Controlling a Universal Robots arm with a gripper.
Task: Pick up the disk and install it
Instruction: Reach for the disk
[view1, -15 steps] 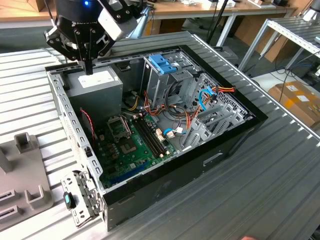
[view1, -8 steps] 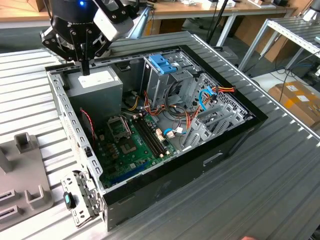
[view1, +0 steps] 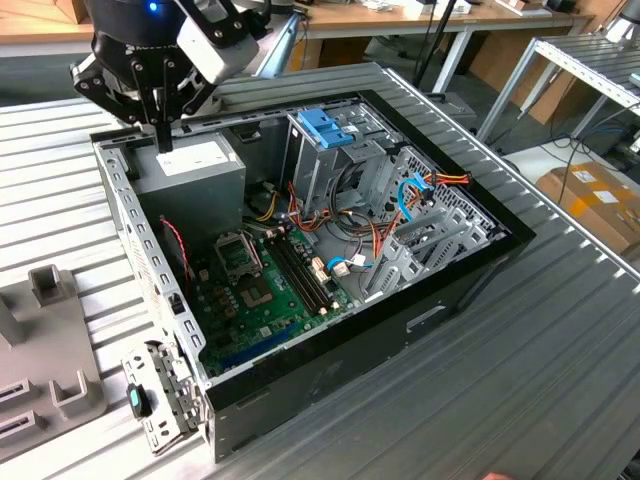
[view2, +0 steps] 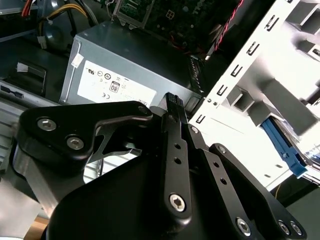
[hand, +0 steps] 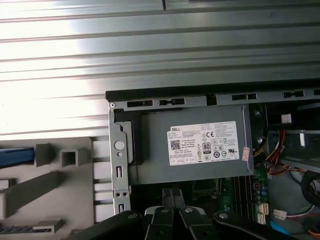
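My gripper hangs over the back corner of the open computer case, just above the grey power supply. The two fingers are pressed together and there is nothing between them; in both wrist views I see them closed over the labelled face of the power supply.

The case lies on its side on a table of long grey metal slats, which shine strongly in the first wrist view. Inside the case are the green motherboard and the upright drive cage with its blue top.

Beside the case, on the exterior view's left, a grey holder with slots stands on the same table. Of the disk I can see only a bright blue rail in this holder, well apart from my fingers; its dark body I cannot make out.

Behind the table there are wooden workbenches. On the exterior view's right stands a metal rack, and below it a cardboard box lies on the floor.
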